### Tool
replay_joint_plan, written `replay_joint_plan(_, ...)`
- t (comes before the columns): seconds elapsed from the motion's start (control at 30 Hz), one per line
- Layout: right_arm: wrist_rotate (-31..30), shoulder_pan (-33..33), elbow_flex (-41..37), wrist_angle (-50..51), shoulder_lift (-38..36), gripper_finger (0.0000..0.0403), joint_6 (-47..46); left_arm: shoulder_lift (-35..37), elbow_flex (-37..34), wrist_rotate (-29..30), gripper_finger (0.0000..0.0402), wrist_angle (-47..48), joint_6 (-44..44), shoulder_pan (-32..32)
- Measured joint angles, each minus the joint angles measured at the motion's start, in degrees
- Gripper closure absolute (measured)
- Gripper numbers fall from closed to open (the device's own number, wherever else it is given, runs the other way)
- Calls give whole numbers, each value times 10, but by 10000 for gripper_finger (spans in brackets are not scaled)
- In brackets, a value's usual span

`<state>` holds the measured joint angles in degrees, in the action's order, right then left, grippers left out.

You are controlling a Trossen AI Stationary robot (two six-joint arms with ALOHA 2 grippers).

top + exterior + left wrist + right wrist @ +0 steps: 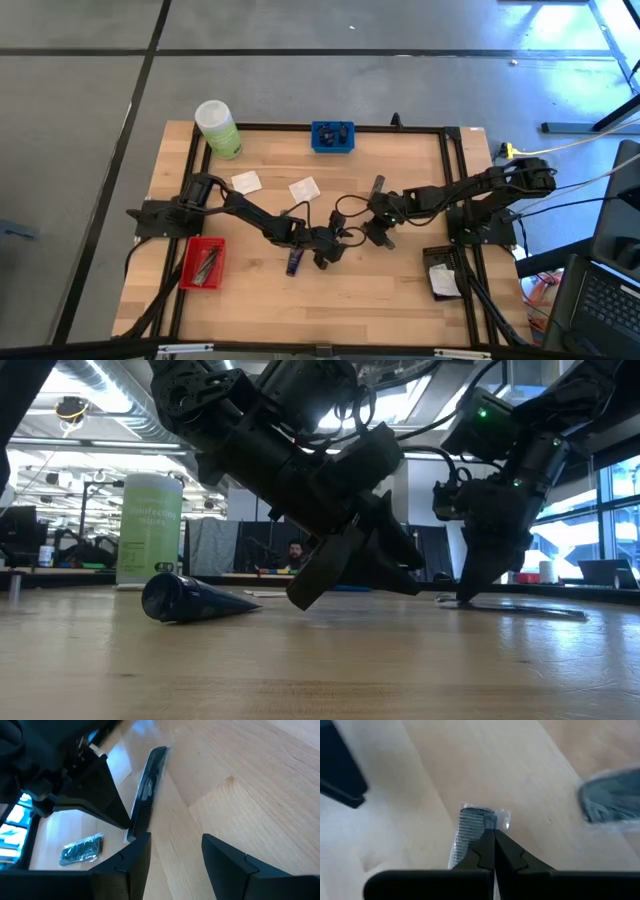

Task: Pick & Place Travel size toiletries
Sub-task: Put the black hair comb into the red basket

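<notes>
A clear packet with a dark comb inside (148, 785) lies flat on the wooden table (378, 186). My right gripper (494, 832) is shut on top of one end of it (380, 232). My left gripper (172, 842) is open and hovers just left of that end (328, 250), touching nothing. A dark navy tube (293, 262) (190, 600) lies on its side near the left gripper. Two flat white sachets (246, 182) (304, 189) lie farther back. Slim grey tubes lie in the red tray (203, 262). My right gripper rests its two shut fingers on top of the clear packet's end (487, 819). The fingers slant down on it from above (470, 595). The packet lies flat on the table, stretching away from the fingers.
A big light-green bottle (217, 128) stands at the far left corner, with a blue tray (332, 135) at the far edge. A black tray (440, 275) with a white packet (82, 847) sits near right. People and desks show in the room behind (295, 550).
</notes>
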<state>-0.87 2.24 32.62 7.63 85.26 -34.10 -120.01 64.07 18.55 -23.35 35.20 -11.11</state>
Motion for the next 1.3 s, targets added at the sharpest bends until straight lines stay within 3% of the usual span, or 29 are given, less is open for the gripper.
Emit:
replay_joint_plan(0.4,2,0,1,-19,-2,400,16,0,0,-5,229,11,-40,8)
replay_joint_plan(0.93,-39,0,2,-29,2,289,74,0,0,-22,229,11,-45,8)
replay_joint_plan(1.3,-39,0,4,-33,30,276,68,0,0,-22,229,11,-45,6)
